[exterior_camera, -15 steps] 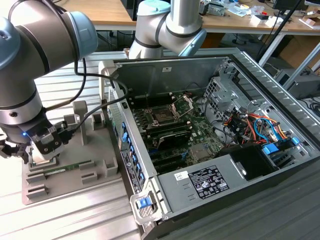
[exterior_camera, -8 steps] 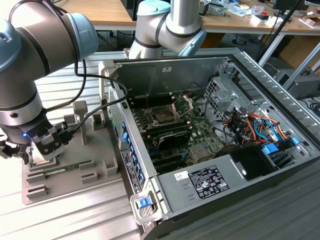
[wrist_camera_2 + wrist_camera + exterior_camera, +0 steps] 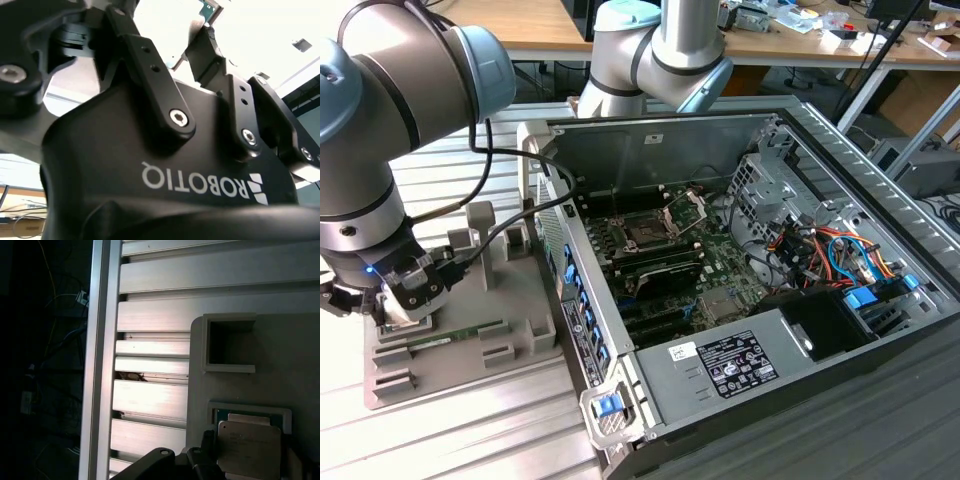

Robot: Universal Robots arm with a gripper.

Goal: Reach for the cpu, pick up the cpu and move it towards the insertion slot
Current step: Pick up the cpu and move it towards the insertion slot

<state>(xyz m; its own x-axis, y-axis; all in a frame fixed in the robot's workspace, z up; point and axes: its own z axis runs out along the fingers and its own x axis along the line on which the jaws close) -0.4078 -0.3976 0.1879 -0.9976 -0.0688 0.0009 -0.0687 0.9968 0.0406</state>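
Observation:
The cpu (image 3: 248, 446), a pale silvery square, lies at a shallow framed pocket of the grey fixture (image 3: 295, 365) in the first wrist view. My gripper (image 3: 248, 452) straddles it, with one dark finger (image 3: 208, 442) against one edge and the other finger against the opposite edge. In the exterior view the gripper (image 3: 395, 305) is low over the fixture block (image 3: 510, 300) at that view's left, and it hides the cpu there. The insertion slot (image 3: 645, 235), a dark socket with a silver frame, sits on the board inside the open computer case (image 3: 650, 400). The second wrist view looks along the gripper body (image 3: 165, 170).
A green memory stick (image 3: 460, 335) lies on the fixture beside the gripper. An empty square pocket (image 3: 230, 342) is also in the fixture. Ribbed aluminium table (image 3: 450, 450) runs underneath. Cables and a drive cage (image 3: 820, 250) fill the case's right side; the arm's elbow (image 3: 660, 50) rises behind it.

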